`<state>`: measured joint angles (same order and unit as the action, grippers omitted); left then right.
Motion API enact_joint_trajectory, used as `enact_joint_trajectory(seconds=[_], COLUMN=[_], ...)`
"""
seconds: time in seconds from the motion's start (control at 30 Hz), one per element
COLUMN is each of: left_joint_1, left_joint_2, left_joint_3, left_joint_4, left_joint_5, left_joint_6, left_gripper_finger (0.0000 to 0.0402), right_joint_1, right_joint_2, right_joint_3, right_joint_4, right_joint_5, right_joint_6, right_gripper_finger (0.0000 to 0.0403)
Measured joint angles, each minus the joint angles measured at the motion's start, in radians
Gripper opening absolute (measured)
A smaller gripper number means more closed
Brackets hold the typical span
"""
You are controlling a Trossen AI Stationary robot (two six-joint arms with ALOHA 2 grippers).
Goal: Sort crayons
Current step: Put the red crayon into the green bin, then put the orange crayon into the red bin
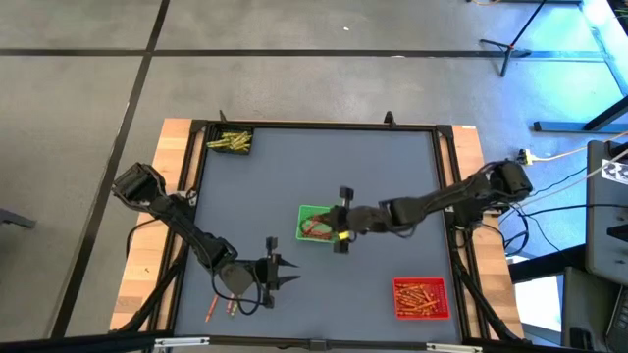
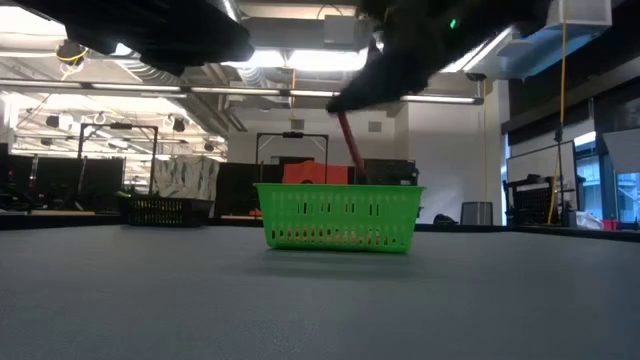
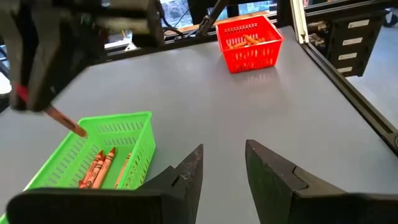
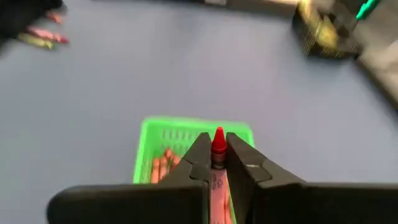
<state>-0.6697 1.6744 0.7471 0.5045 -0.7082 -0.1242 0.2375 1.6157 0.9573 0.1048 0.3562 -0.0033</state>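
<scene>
One red crayon (image 4: pixel 218 144) we list clamped in the right gripper (image 4: pixel 217 163) jaws above the green tray (image 1: pixel 316 224) mid-bench; left gripper (image 3: pixel 224 163) jaws parted, empty, near three loose crayons (image 1: pixel 221 310).

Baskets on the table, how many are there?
3: a green basket at the middle under the right gripper, a red basket near the front right, a dark basket at the far left corner.

trays (image 1: pixel 316 223): 3 | arms (image 1: pixel 422 208): 2 | loose crayons (image 1: pixel 221 310) on table: 3
</scene>
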Motion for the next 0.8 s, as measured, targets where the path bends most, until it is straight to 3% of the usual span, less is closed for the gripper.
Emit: enact_joint_trajectory(seconds=[0.2, 0.43, 0.63, 0.8], left_joint_1=[0.001, 0.002, 0.002, 0.002], left_joint_2=[0.0, 0.0, 0.0, 0.0], left_joint_3=[0.0, 0.0, 0.0, 0.0], left_joint_4=[-0.003, -0.004, -0.003, -0.003], left_joint_5=[0.003, 0.018, 0.019, 0.019], left_joint_6=[0.0, -0.003, -0.007, -0.026], left_gripper_finger=[0.0105, 0.0105, 0.0105, 0.0105], right_joint_1=[-0.044, -0.042, -0.042, -0.018], right_joint_2=[0.051, 0.109, 0.121, 0.072], right_joint_3=[-0.004, -0.004, 0.003, 0.059], right_joint_4=[-0.076, -0.034, -0.006, -0.154], right_joint_5=[-0.082, -0.053, -0.131, -0.148], right_joint_6=[0.079, 0.126, 0.178, 0.182], right_gripper_finger=[0.002, 0.005, 0.0118, 0.0173])
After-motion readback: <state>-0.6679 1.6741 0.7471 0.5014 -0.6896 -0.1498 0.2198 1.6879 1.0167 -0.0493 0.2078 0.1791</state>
